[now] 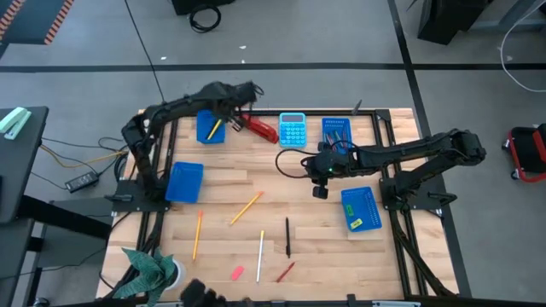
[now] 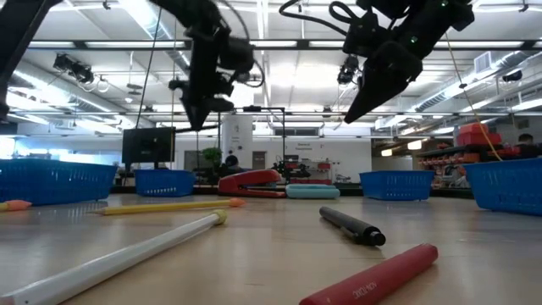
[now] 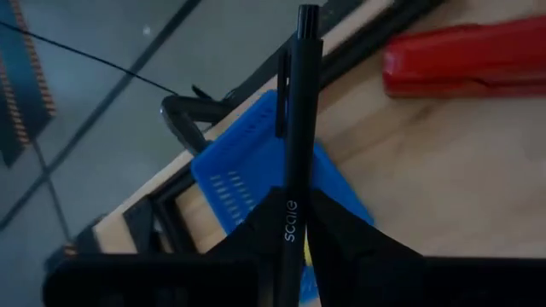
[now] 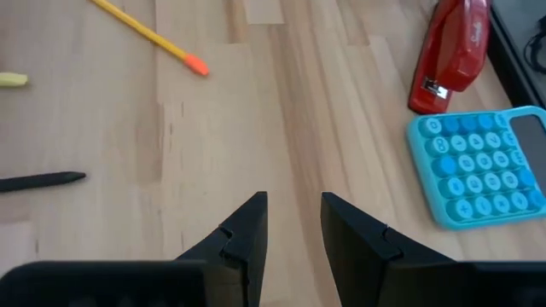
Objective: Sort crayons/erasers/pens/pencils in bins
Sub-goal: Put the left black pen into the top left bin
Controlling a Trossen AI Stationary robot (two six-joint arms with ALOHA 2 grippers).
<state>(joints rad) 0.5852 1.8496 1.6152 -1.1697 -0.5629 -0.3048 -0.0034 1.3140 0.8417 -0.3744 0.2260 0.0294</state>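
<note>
A pale wooden table [image 1: 230, 183] framed in black rails stands on a grey workshop floor, and the sorting is partway through. The step in hand looks like a delivery: the left gripper [image 3: 294, 223] is clamped on a black pen [image 3: 299, 111], which juts out past the fingers over the blue bin [image 3: 247, 175] at the table's eleven o'clock. From above, that bin [image 1: 211, 126] already shows a yellow pencil inside. The next move, as I judge it, calls for choosing the right tray, since this one seems to be for pencils; the far bin [image 1: 336, 131] at one o'clock appears to hold dark sticks, though I cannot be sure.

The right gripper [image 4: 294, 226] hovers near the centre, just at six o'clock of the light-blue calculator [image 1: 293, 130], fingers parted and holding nothing. A red stapler [image 1: 258, 128] lies at nine o'clock of the calculator.

Still loose toward the six o'clock edge: an orange pencil [image 1: 246, 207], a second orange pencil [image 1: 198, 234], a white pencil [image 1: 260, 256], another black pen [image 1: 287, 237], a red crayon [image 1: 285, 271] and a pink eraser [image 1: 237, 273]. Two more bins sit at nine o'clock [image 1: 185, 182] and four o'clock [image 1: 361, 210].
</note>
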